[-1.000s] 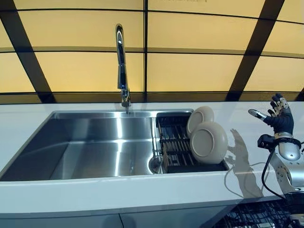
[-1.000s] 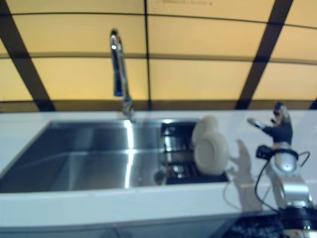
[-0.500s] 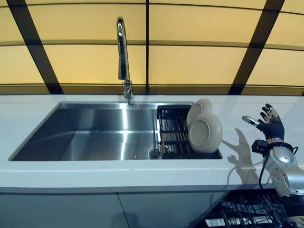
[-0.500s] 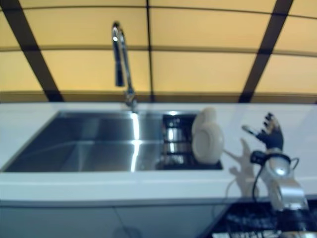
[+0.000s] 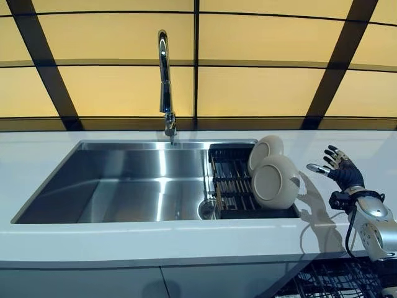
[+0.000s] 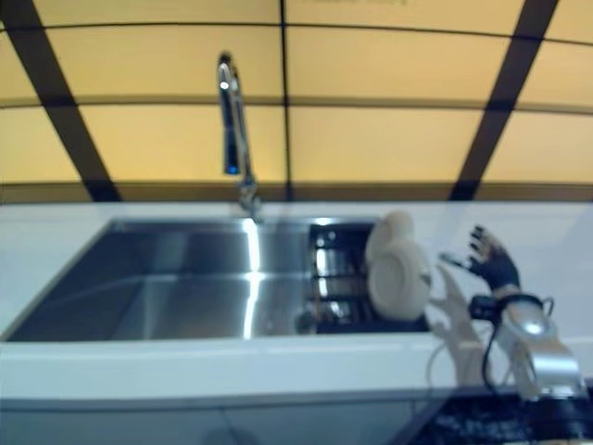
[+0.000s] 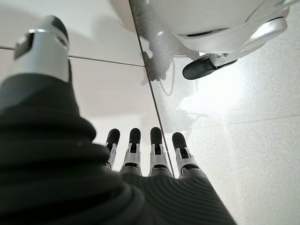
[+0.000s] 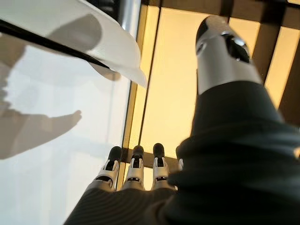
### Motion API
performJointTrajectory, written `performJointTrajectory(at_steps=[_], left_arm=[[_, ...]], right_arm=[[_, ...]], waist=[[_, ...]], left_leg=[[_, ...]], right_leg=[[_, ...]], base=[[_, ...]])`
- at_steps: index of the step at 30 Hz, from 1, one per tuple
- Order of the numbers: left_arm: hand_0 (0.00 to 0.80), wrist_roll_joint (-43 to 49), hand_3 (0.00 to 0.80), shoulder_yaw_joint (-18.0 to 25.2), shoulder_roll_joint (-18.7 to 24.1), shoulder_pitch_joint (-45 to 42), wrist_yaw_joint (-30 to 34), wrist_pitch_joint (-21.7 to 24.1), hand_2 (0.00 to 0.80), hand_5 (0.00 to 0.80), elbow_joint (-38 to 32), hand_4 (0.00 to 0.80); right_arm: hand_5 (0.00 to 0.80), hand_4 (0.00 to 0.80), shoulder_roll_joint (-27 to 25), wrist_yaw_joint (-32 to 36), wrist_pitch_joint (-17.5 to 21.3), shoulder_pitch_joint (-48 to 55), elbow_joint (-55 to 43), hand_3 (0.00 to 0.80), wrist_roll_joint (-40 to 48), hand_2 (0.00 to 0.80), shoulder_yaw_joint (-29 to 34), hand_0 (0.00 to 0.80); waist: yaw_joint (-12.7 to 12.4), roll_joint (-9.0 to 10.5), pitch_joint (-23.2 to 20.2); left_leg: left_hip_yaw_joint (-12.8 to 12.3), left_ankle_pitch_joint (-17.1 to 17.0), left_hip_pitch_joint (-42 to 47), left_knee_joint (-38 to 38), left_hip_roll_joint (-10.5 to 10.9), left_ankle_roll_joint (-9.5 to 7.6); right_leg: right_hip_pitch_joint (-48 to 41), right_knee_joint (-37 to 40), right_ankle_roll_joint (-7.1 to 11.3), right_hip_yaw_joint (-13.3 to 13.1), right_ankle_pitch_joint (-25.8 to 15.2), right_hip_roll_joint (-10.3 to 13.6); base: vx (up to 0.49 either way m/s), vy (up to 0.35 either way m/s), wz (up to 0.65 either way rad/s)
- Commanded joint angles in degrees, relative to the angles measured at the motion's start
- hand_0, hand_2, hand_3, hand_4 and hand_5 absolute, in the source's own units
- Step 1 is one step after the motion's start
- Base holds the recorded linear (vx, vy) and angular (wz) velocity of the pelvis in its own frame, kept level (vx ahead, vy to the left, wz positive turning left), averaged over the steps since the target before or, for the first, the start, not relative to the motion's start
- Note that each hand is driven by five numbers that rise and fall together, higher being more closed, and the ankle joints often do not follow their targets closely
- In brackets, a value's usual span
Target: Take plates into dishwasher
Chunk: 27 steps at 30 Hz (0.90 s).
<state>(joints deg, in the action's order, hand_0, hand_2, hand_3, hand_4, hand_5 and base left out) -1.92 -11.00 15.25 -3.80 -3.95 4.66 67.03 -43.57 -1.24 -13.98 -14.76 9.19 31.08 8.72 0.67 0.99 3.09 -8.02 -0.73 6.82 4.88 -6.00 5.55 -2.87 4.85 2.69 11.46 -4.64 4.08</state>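
White counter (image 5: 56,245), plates (image 5: 275,181) racked seemingly just beside open right hand (image 5: 340,171).

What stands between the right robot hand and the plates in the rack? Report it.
Nothing visible. The right robot hand hovers open over bare countertop just right of the front plate, which leans in the black sink rack.

Two cream plates, both standing on edge in the black rack (image 5: 231,184) at the right end of the sink (image 5: 124,186). Near plate (image 5: 275,182) round, larger in view, leaning back with its rimmed face toward the near left. Far plate (image 5: 265,150) just behind it, partly hidden, overlapping it and tilted the same way.
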Motion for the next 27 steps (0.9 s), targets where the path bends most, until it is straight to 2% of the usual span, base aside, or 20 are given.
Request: performJointTrajectory(at_steps=[1,10,17,21,27], left_arm=[[0.000,-0.56,0.000,-0.86,3.57,2.36,0.14,0.44,0.000,0.000,3.45,0.000],[0.000,-0.21,0.000,-0.68,4.04,1.18,0.41,0.42,0.000,0.000,3.12,0.000],[0.000,0.32,0.000,-1.07,4.69,1.08,0.45,1.08,0.000,0.000,3.01,0.000],[0.000,0.56,0.000,-1.49,5.07,1.15,0.41,1.15,0.000,0.000,3.04,0.000],[0.000,1.04,0.000,-2.21,5.32,1.00,0.69,1.54,0.000,0.000,3.18,0.000]], right_arm=[[0.000,0.000,-3.02,3.37,-0.07,-0.81,0.41,0.000,0.68,0.000,1.11,0.000],[0.000,0.000,-6.01,11.10,-6.75,0.48,1.80,0.000,0.94,0.000,0.87,0.000],[0.000,0.000,-8.09,17.77,-12.86,0.28,5.84,0.000,6.60,0.000,1.10,0.000],[0.000,0.000,-7.89,21.15,-17.14,-0.41,8.22,0.000,10.25,0.000,-0.19,0.000],[0.000,0.000,-6.10,24.57,-20.06,-1.75,10.96,0.000,13.40,0.000,-2.72,0.000]], waist=[[-0.08,3.77,-1.42],[-0.54,4.57,-1.41],[-0.99,5.14,-1.41],[-1.39,5.32,-1.64],[-2.07,5.24,-1.79]], left_leg=[[-0.59,-1.77,-1.87,0.02,-0.42,-0.53],[-0.42,-1.51,-1.56,0.12,-0.34,-0.56],[-0.12,-1.50,-1.59,0.12,-0.32,-0.38],[-0.07,-1.56,-1.64,0.12,-0.27,-0.27],[0.38,-1.64,-1.66,0.12,-0.14,-0.21]], right_leg=[[-3.02,-0.96,4.18,0.09,0.79,4.15],[-3.63,-0.78,4.05,0.45,0.93,3.99],[-4.01,-0.76,3.90,0.87,1.05,3.76],[-4.14,-0.59,3.82,1.15,1.09,3.57],[-4.36,-0.37,3.61,1.41,1.19,3.36]], base=[[0.044,0.009,0.01],[0.036,0.000,0.00],[0.005,-0.001,0.00],[0.000,0.000,0.00],[0.010,0.001,0.00]])
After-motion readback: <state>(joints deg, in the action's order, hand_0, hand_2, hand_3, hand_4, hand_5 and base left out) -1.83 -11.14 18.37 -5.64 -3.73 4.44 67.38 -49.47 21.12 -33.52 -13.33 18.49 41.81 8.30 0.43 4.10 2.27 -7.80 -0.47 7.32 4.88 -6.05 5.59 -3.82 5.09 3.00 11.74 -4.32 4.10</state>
